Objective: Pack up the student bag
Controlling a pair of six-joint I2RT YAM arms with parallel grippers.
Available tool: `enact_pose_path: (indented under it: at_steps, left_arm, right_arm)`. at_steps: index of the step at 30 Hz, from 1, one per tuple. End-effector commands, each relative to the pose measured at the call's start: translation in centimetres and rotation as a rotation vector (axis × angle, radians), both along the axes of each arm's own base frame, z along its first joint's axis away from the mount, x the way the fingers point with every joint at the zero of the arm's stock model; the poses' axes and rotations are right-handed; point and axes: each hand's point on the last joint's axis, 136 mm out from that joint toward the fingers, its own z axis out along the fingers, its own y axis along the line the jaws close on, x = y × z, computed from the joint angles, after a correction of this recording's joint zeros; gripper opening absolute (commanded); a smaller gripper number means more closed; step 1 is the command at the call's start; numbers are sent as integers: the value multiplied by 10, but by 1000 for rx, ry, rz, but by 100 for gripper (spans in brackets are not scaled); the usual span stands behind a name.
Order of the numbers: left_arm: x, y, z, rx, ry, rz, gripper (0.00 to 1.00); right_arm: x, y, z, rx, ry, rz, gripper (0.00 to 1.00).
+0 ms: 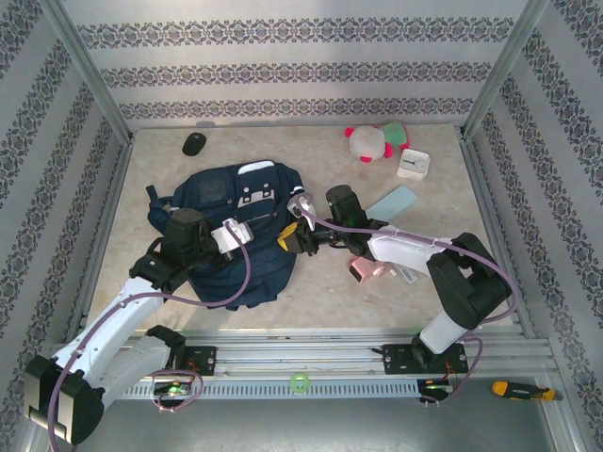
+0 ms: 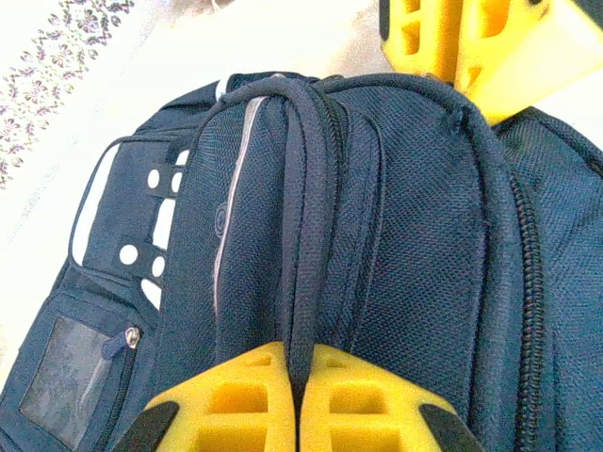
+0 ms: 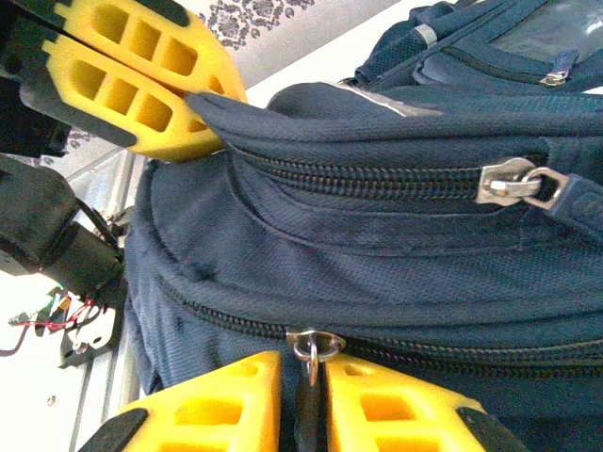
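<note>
The bag point(image 1: 221, 193) is lying on the worktop point(image 1: 320, 301), between the two pincers. The left pincer point(image 2: 294, 365) is clenching a raised dark ridge of the bag, with its yellow fingers point(image 2: 236, 400) pressing together on it. The right pincer point(image 3: 311, 381) is sitting opposite, at the bag's other edge, near the left one but not touching it. Its yellow fingers point(image 3: 217, 405) are standing slightly parted, and a silver zip pull point(image 3: 310, 347) is hanging in the gap between them. I cannot tell whether they are pinching it. A second zip pull point(image 3: 516, 183) is lying further up the bag, beyond the right pincer. Behind the right pincer, beside its arm, a pink thing point(image 1: 363, 268) is resting on the worktop, and a pale blue card point(image 1: 393, 201) is lying off to that pincer's outer side. Well beyond both pincers, toward the back wall, a black mouse point(image 1: 193, 143), a plush toy point(image 1: 375, 141) and a white clock point(image 1: 413, 165) are sitting apart from the bag.
</note>
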Motion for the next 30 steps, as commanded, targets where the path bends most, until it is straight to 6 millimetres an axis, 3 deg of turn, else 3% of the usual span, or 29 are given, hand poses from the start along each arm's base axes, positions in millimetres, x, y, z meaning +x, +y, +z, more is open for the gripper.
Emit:
enact_pose_path:
  at_steps: [1,4,7,14,22,30]
  left_arm:
    - [7,-11,26,-68,-99,-26,0]
    - [11,-7,26,-60,-98,8,0]
    - [20,0,25,-63,-92,77,0]
    - [41,4,17,-45,-96,222,0]
    - [53,-21,25,-136,-82,263,0]
    - [65,-42,36,-286,-45,319,0]
  right_arm:
    - [-2,7,4,43,-13,17,12]
    - [1,4,9,45,-7,-10,0]
    - [1,-1,19,48,29,-47,0]
    - [-22,-7,48,59,140,-50,0]
    - [-33,3,43,-25,402,-138,0]
    - [-38,21,32,-40,496,-253,0]
